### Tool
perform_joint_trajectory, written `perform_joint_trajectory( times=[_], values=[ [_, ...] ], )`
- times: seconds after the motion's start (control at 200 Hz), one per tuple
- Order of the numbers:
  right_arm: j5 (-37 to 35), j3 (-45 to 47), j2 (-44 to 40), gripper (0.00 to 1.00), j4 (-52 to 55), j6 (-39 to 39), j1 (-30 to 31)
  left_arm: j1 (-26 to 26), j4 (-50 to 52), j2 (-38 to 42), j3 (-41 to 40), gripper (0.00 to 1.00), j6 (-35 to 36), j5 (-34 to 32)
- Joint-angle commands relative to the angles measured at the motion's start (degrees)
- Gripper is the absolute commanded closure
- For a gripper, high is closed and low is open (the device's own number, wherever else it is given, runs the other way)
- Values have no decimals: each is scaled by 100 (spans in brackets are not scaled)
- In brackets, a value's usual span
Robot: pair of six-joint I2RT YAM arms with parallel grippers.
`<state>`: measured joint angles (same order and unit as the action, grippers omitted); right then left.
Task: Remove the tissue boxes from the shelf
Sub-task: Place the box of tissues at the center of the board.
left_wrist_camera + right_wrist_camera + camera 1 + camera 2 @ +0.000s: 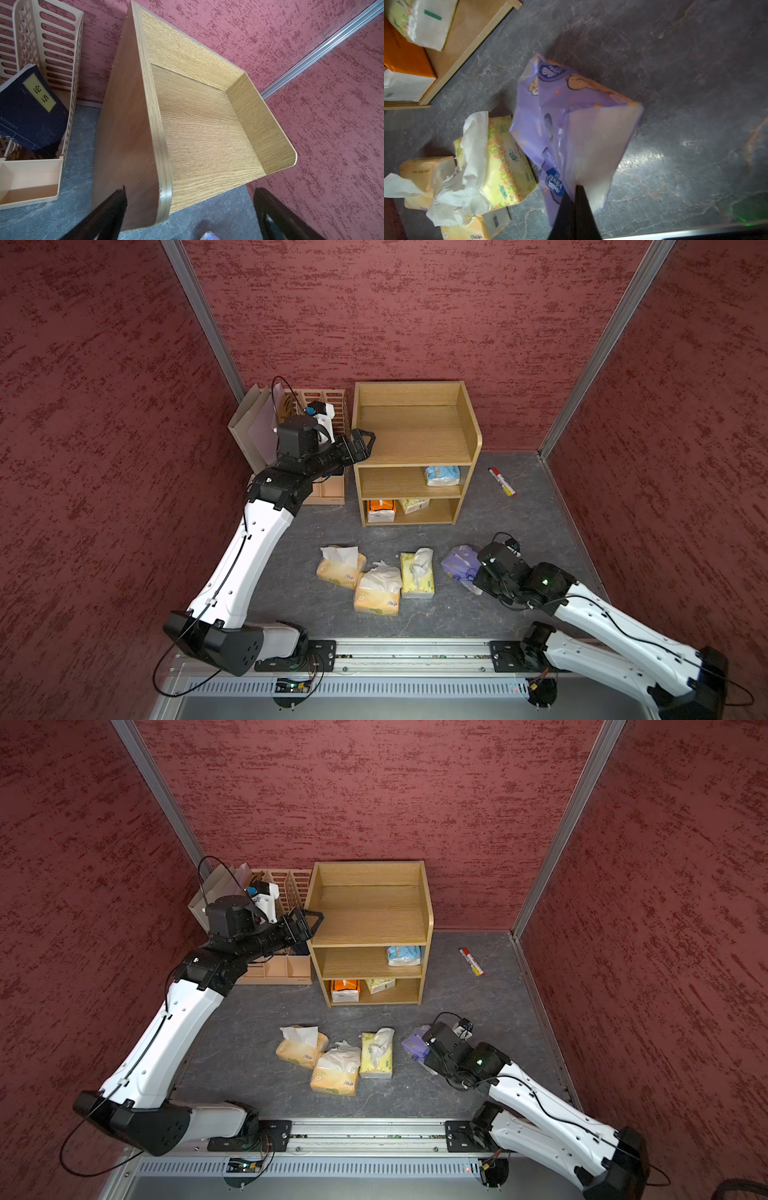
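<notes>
The wooden shelf [415,448] [370,928] stands against the back wall with its top tier bare. A light blue tissue box [441,475] lies on the middle tier. An orange-and-white one [380,511] and a pale yellow one [413,505] lie on the bottom tier. In front on the floor are two orange-yellow boxes [341,568] [377,593] and a pale yellow one [417,576]. My right gripper [576,193] is shut on the edge of the purple box [571,116] [459,564], just right of them. My left gripper [191,189] [365,441] is open at the shelf's top left front corner [164,197], holding nothing.
A peach slotted file organizer [324,414] with a dark blue book [31,108] stands left of the shelf, a paper bag [253,423] at its left side. A red-and-white marker [502,482] lies right of the shelf. Red walls close three sides; a metal rail [395,655] runs along the front.
</notes>
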<state>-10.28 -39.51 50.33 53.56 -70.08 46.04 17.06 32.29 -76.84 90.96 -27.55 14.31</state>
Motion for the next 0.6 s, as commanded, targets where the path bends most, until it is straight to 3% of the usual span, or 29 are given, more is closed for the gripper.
perform_joint_trajectory(
  times=[0.0,0.075,0.2,0.26,0.371,0.456,0.596],
  values=[
    [119,-27,144,100,-488,-185,110,26,-35,121,-18,0,83,45],
    [32,-115,175,88,-308,-229,142,25,-20,142,-30,0,102,5],
    [-248,-405,-32,47,480,-329,142,17,17,181,-52,0,136,-47],
    [-396,-630,-162,36,965,-325,142,-18,41,217,-75,0,117,-74],
    [-684,-1156,-240,33,1726,-141,142,-246,-7,336,-262,0,-124,5],
    [-867,-1442,-134,39,1902,193,44,-451,-107,450,-512,0,-313,112],
    [-247,-1457,410,46,1436,1049,-861,-581,-87,547,-752,0,-390,193]
  ],
)
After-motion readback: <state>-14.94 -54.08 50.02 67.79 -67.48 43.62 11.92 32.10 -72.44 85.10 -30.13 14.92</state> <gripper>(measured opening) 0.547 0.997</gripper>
